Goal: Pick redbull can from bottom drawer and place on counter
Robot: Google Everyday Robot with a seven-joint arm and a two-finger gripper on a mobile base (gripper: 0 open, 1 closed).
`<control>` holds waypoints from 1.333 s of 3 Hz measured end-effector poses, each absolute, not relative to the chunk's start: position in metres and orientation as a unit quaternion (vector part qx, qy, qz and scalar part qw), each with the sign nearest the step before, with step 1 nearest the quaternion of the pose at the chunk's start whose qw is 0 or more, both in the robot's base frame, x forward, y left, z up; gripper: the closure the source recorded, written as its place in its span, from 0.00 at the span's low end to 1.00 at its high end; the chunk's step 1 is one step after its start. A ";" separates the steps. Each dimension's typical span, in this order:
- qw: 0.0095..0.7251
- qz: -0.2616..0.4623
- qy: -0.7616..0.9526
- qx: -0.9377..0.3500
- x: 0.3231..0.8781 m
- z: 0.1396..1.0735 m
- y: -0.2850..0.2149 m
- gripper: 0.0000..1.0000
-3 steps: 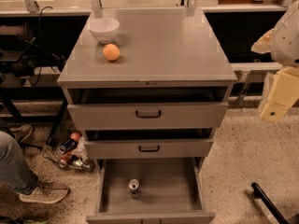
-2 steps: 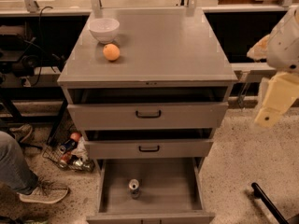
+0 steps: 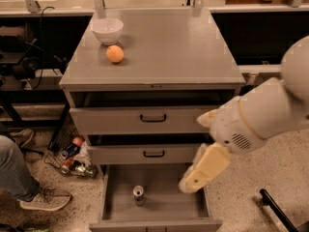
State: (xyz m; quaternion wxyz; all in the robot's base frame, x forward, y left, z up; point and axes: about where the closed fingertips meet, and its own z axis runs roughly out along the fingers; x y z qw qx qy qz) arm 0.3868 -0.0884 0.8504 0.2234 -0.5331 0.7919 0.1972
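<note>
**Item 1, redbull can [image 3: 138, 195].** Upright on the floor of the bottom drawer [image 3: 169, 206], near its middle and untouched. It serves as the landmark for every entry below.

**Item 2, my gripper [image 3: 205, 169].** Up and to the right of the can, hanging over the drawer's right side and apart from the can. It has hold of nothing. It stands fully open.

**Item 3, counter [image 3: 169, 47].** Well above the can. It carries a white bowl [image 3: 107, 30] and an orange [image 3: 115, 53] at its far left.

**Item 4, progress.** The drawer is already pulled out, and I judge the reach to be under way. Left to do: descend to the can, grasp it, lift it and set it on the counter.

**Item 5, change.** A second ago my arm hung far to the right of the can, outside the cabinet's side and higher up. It now sits lower and nearer. The can, bowl and orange are unmoved.
</note>
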 end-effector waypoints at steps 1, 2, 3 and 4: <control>0.226 0.210 0.789 -0.531 0.383 0.847 -0.069 0.00; 0.226 0.204 0.790 -0.533 0.384 0.850 -0.074 0.00; 0.238 0.230 0.791 -0.515 0.380 0.808 -0.060 0.00; 0.240 0.273 0.783 -0.504 0.367 0.731 -0.034 0.00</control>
